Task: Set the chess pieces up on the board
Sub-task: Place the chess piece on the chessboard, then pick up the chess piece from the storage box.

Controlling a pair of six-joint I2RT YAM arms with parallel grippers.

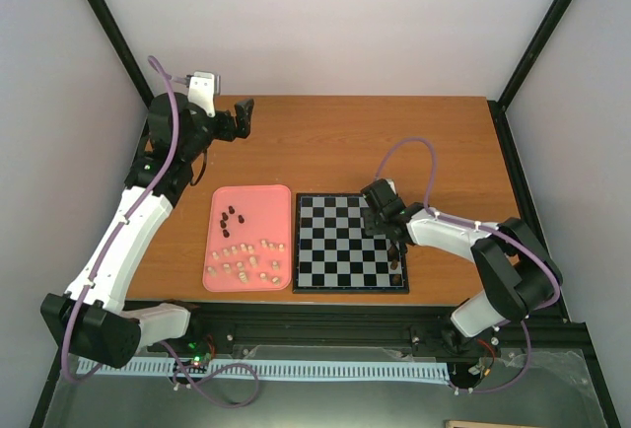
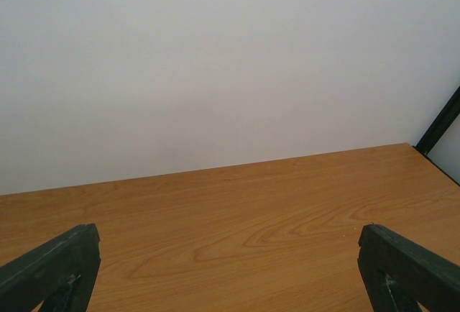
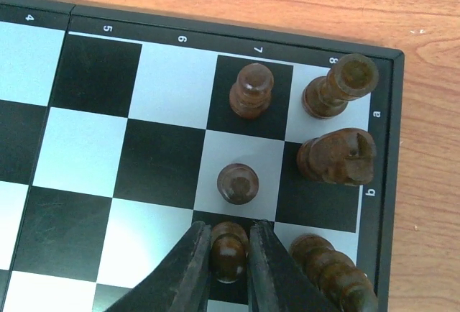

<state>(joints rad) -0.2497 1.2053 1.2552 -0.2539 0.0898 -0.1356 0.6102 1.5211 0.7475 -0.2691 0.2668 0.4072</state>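
The board lies right of centre on the table. My right gripper is opening around a dark pawn over a black square near the board's corner. Beside it stand two dark pawns, a rook, a knight and a bishop. The other chess pieces, dark and cream, lie in the pink tray. My left gripper is open and empty, raised at the far left; its fingertips frame bare wood.
The wooden table extends behind the board. Black frame posts and pale walls enclose the cell. The board's black border lies just right of the placed pieces.
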